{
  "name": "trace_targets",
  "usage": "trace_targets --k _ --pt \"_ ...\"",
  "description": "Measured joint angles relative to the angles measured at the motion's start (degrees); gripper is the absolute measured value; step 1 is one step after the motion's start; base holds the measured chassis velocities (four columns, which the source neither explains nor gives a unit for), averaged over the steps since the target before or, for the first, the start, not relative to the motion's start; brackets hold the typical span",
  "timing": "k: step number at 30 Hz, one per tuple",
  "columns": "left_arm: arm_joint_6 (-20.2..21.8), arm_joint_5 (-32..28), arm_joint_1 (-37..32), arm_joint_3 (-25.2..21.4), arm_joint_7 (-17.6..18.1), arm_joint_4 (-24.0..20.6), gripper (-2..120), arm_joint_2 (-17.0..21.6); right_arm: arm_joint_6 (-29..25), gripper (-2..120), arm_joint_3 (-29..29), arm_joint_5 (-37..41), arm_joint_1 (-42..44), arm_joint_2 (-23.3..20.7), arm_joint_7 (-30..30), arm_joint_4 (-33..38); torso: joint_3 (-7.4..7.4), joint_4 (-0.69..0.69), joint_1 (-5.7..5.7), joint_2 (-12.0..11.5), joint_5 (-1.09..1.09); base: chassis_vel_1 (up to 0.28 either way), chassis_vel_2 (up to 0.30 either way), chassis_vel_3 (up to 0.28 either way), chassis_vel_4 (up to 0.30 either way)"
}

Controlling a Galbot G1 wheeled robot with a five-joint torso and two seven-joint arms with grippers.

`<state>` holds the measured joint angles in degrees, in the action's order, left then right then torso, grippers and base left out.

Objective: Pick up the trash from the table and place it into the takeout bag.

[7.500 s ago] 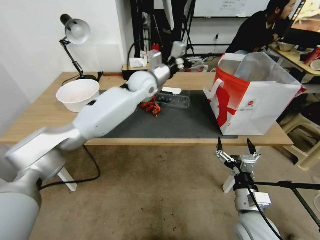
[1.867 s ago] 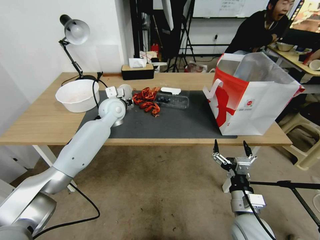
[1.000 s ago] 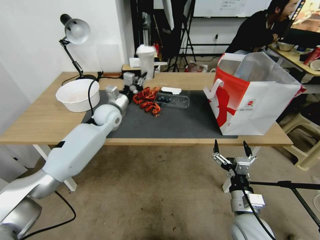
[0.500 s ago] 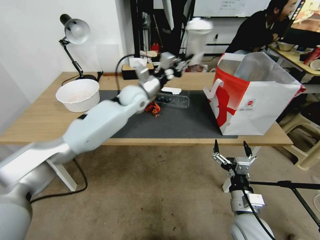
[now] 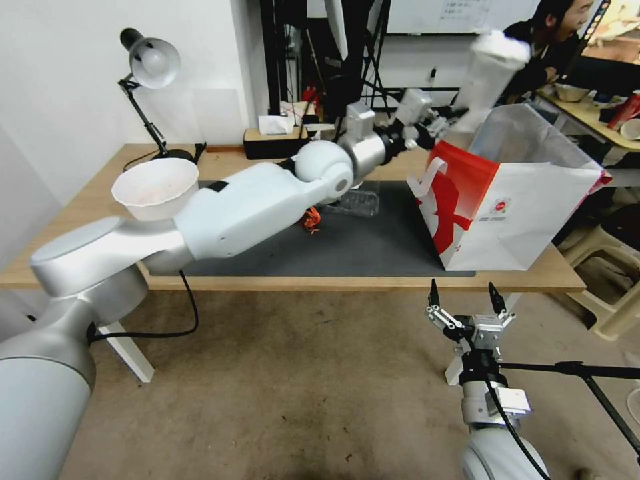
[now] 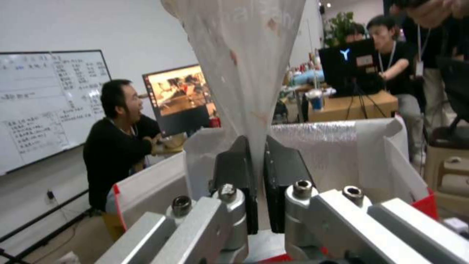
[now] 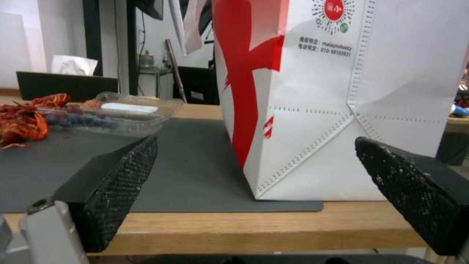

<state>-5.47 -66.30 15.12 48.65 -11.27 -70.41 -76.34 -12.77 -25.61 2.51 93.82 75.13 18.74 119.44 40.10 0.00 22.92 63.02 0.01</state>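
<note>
My left gripper (image 5: 448, 123) is shut on the base of a translucent cup (image 5: 490, 70), holding it tilted above the open top of the takeout bag (image 5: 520, 213). In the left wrist view the black fingers (image 6: 239, 172) pinch the cup (image 6: 244, 73) over the bag's foil-lined mouth (image 6: 317, 132). Red shells (image 5: 310, 219) lie on the dark mat (image 5: 333, 250) of the table (image 5: 80, 233), partly hidden by my left arm. A white bowl (image 5: 155, 188) sits at the table's left. My right gripper (image 5: 465, 293) hangs open below the table's front edge, facing the bag (image 7: 342, 91).
A clear plastic tray (image 5: 357, 200) lies on the mat beside the shells (image 7: 19, 121). A black desk lamp (image 5: 150, 63) and a tissue box (image 5: 270, 143) stand at the back of the table. A seated person is behind the bag.
My left arm has lifted the translucent cup off the mat and swung it right, from above the shells to over the bag's opening. The right arm has stayed put.
</note>
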Motion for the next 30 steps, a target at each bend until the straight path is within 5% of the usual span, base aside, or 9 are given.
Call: trace_targets --k 16,30 --pt "5.28 0.04 4.18 2.55 -3.04 5.33 3 -3.50 -0.70 100 -0.24 0.23 -0.15 0.50 0.05 0.00 0.00 0.00 0.00 0.00 -0.01 0.000 0.000 0.000 0.000" --pt "5.38 0.40 3.91 0.65 -2.37 5.70 54 -4.13 -0.84 100 -0.62 0.69 -0.48 0.27 0.15 -0.17 0.00 0.00 0.00 0.00 0.00 0.000 0.000 0.000 0.000"
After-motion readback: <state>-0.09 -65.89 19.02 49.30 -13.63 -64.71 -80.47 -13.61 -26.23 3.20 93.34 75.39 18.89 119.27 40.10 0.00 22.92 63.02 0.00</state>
